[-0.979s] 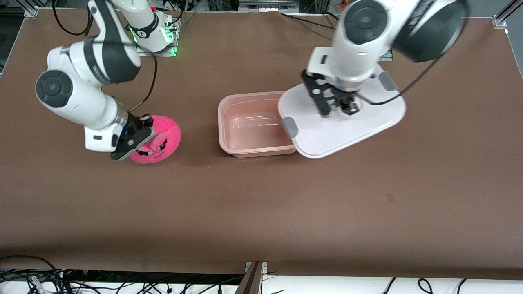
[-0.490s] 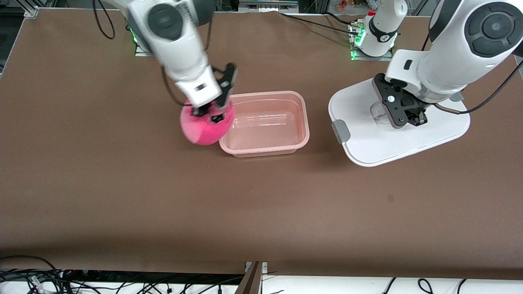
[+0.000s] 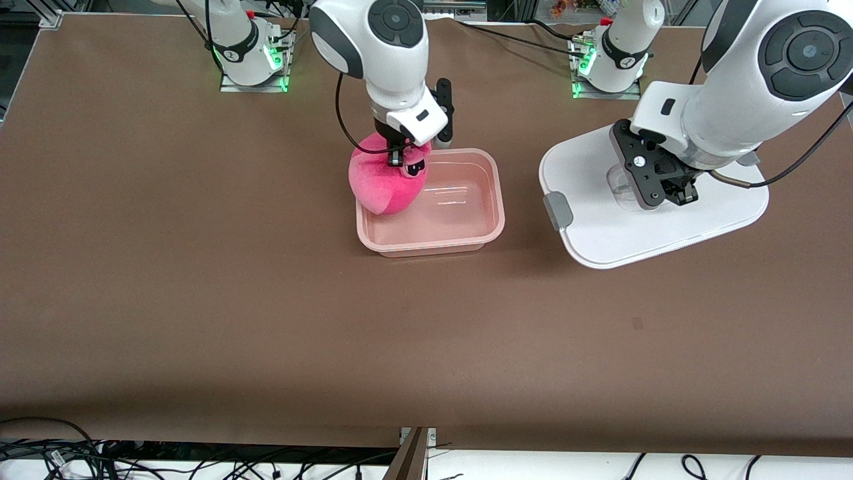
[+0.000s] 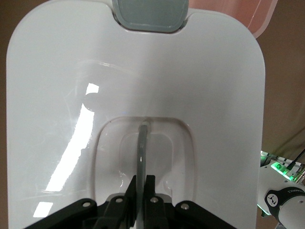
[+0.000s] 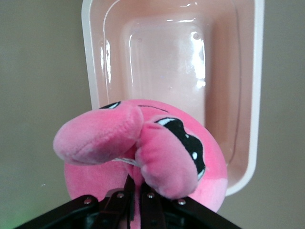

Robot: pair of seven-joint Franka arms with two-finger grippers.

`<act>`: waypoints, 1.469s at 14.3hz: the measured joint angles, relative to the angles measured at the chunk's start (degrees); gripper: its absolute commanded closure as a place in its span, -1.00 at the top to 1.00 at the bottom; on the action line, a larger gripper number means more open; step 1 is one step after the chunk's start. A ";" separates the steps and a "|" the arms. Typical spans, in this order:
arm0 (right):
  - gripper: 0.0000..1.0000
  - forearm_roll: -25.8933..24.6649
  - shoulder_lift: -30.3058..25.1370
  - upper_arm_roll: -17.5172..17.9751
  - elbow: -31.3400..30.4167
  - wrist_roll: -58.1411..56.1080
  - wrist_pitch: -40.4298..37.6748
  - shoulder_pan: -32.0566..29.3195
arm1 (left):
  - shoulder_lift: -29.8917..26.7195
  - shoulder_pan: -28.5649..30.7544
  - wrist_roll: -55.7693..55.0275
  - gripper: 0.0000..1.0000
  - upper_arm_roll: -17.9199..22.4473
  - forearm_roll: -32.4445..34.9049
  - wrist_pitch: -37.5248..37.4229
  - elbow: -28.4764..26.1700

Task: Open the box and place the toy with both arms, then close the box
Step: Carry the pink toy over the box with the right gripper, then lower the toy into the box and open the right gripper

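The right gripper (image 3: 398, 159) pinches the pink toy (image 3: 383, 180) over the open box (image 3: 460, 230), at the rim toward the right arm's end; the rest of the box holds nothing. The left gripper (image 3: 674, 193), clamped on the handle (image 4: 141, 155), holds the lid (image 3: 600, 240) beside the box, apart from it.

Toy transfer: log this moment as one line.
right gripper: shut on plush toy, over box base | left gripper: shut on lid handle, lid in the air

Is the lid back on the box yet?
No, the lid is held up beside the open box, toward the left arm's end, with the left gripper shut on its handle.
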 measured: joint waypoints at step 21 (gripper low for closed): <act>-1.00 -3.97 15.42 -1.19 9.70 1.83 3.05 0.38 | 0.00 -0.06 0.06 -1.00 -0.50 0.00 -0.30 0.00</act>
